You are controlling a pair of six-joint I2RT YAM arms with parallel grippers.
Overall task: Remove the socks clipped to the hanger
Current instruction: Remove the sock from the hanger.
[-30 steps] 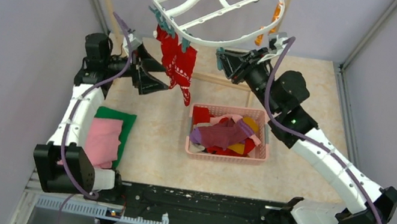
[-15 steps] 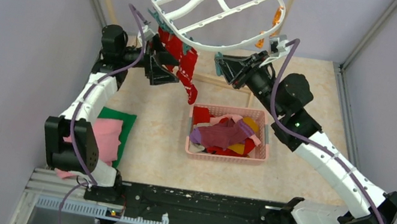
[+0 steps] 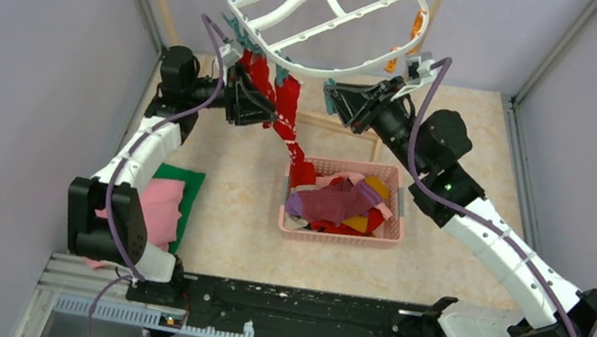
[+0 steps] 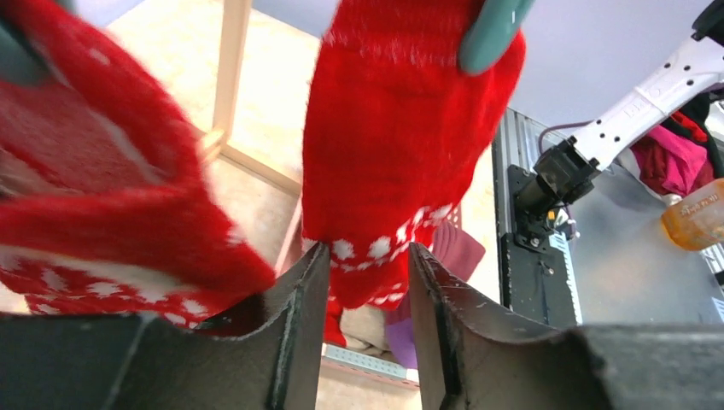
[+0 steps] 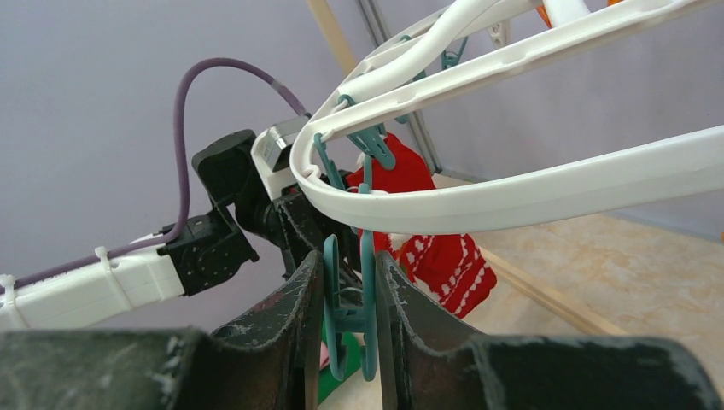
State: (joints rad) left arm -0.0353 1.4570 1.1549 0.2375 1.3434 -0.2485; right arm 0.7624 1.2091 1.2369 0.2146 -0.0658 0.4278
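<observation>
The white oval hanger (image 3: 329, 71) hangs over the table's back. Two red socks with white pattern (image 3: 286, 102) dangle from teal clips on its left side. My left gripper (image 3: 263, 112) is up against them. In the left wrist view one sock's hem (image 4: 401, 128) hangs beyond the gap of the left gripper (image 4: 365, 252), whose jaws stand half closed in front of it with a gap still showing. The other sock (image 4: 102, 196) lies left of the fingers. My right gripper (image 3: 332, 94) is under the hanger rim (image 5: 512, 192), shut on a dangling teal clip (image 5: 354, 307).
A pink mesh basket (image 3: 337, 235) with several loose socks stands mid-table, below the hanging socks. Folded pink (image 3: 153, 208) and green (image 3: 183, 177) cloths lie by the left arm. A wooden pole (image 3: 321, 119) crosses the floor behind the basket. Grey walls close in on both sides.
My left arm has moved right to the red socks, and its jaws have narrowed from wide open in front of one sock's hem. The right gripper keeps its hold on the clip.
</observation>
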